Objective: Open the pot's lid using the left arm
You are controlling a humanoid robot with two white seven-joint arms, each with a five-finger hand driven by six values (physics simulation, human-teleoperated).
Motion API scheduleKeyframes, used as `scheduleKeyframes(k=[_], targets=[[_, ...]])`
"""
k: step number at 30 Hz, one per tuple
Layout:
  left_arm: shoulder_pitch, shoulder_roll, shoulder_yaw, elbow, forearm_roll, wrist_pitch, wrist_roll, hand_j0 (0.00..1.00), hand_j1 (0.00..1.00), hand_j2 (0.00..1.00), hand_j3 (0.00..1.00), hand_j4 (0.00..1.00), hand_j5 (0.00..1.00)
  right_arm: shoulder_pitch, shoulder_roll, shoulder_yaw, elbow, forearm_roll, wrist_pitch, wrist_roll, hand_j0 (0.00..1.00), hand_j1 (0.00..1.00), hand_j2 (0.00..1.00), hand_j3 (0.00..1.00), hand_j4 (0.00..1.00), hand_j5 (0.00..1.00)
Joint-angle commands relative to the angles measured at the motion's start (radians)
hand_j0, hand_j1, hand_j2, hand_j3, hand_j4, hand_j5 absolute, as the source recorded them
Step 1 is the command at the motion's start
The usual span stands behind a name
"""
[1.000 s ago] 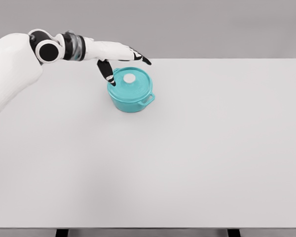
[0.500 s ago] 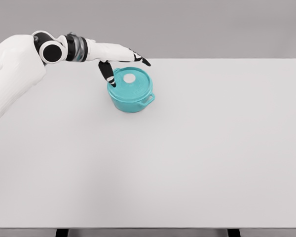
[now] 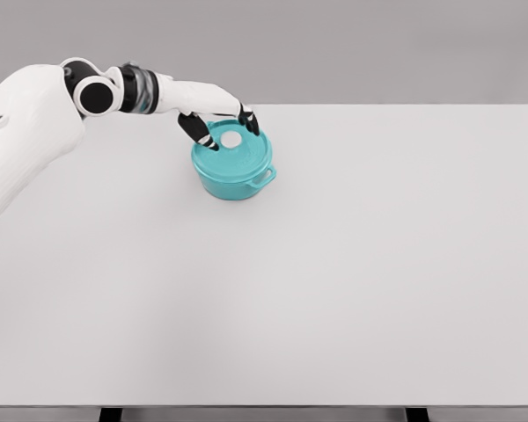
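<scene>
Table (image 3: 352, 290): white, grey backdrop.
Pot (image 3: 233, 176): teal; lid (image 3: 238, 151) on.
Left hand (image 3: 222, 123): fingers curling around the lid's knob (image 3: 231, 139), nothing gripped.
Risk: shallow pinch slips off knob.

I'm looking at a bare simulated test space: a plain white tabletop (image 3: 352, 290) is filling the view, a featureless grey backdrop (image 3: 378, 48) running behind its far edge.

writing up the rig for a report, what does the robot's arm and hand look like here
Only the left arm shows. It has smooth, glossy white rounded shells, a black circular joint cap at the elbow, and a forearm band of black and grey rings. The left hand is white on its back, with black fingers marked by small white patches. No cables show.
</scene>
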Motion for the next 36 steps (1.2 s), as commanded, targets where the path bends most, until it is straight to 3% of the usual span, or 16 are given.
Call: scheduleKeyframes(k=[1, 11, 15, 18, 24, 29, 32, 33, 34, 36], targets=[[0.002, -0.003, 0.002, 0.0, 0.005, 0.003, -0.001, 0.7, 0.7, 0.7, 0.7, 0.7, 0.7, 0.0, 0.0, 0.0, 0.0, 0.0, 0.0, 0.0, 1.0, 1.0, 1.0, 1.0, 1.0, 1.0], [0.009, 0.01, 0.003, -0.008, 0.017, 0.003, 0.001, 0.43, 0.43, 0.43, 0.43, 0.43, 0.43, 0.0, 0.0, 0.0, 0.0, 0.0, 0.0, 0.0, 1.0, 1.0, 1.0, 1.0, 1.0, 1.0], [0.005, 0.023, 0.011, -0.017, 0.043, 0.003, 0.002, 0.42, 0.42, 0.42, 0.42, 0.42, 0.42, 0.0, 0.0, 0.0, 0.0, 0.0, 0.0, 0.0, 1.0, 1.0, 1.0, 1.0, 1.0, 1.0], [-0.005, 0.132, 0.008, -0.089, 0.112, 0.003, 0.002, 0.42, 0.42, 0.42, 0.42, 0.42, 0.42, 0.0, 0.0, 0.0, 0.0, 0.0, 0.0, 0.0, 1.0, 1.0, 1.0, 1.0, 1.0, 1.0], [-0.014, 0.315, 0.007, -0.112, 0.12, 0.003, 0.004, 0.43, 0.43, 0.43, 0.43, 0.43, 0.43, 0.0, 0.0, 0.0, 0.0, 0.0, 0.0, 0.0, 1.0, 1.0, 1.0, 1.0, 1.0, 1.0], [0.018, 0.356, 0.01, -0.105, 0.12, 0.003, 0.005, 0.44, 0.44, 0.44, 0.44, 0.44, 0.44, 0.0, 0.0, 0.0, 0.0, 0.0, 0.0, 0.0, 1.0, 1.0, 1.0, 1.0, 1.0, 1.0], [0.041, 0.356, 0.016, -0.105, 0.117, 0.003, 0.007, 0.53, 0.53, 0.53, 0.53, 0.53, 0.53, 0.0, 0.0, 0.0, 0.0, 0.0, 0.0, 0.0, 1.0, 1.0, 1.0, 1.0, 1.0, 1.0], [0.043, 0.35, 0.016, -0.103, 0.114, 0.003, 0.008, 0.93, 0.93, 0.93, 0.93, 0.93, 0.93, 0.0, 0.0, 0.0, 0.0, 0.0, 0.0, 0.0, 1.0, 1.0, 1.0, 1.0, 1.0, 1.0], [0.043, 0.345, 0.017, -0.106, 0.114, 0.003, 0.01, 1.0, 1.0, 1.0, 1.0, 1.0, 1.0, 0.0, 0.0, 0.0, 0.0, 0.0, 0.0, 0.0, 1.0, 1.0, 1.0, 1.0, 1.0, 1.0], [0.041, 0.344, 0.019, -0.106, 0.115, 0.003, 0.011, 1.0, 1.0, 1.0, 1.0, 1.0, 1.0, 0.0, 0.0, 0.0, 0.0, 0.0, 0.0, 0.002, 1.0, 1.0, 1.0, 1.0, 1.0, 1.0]])
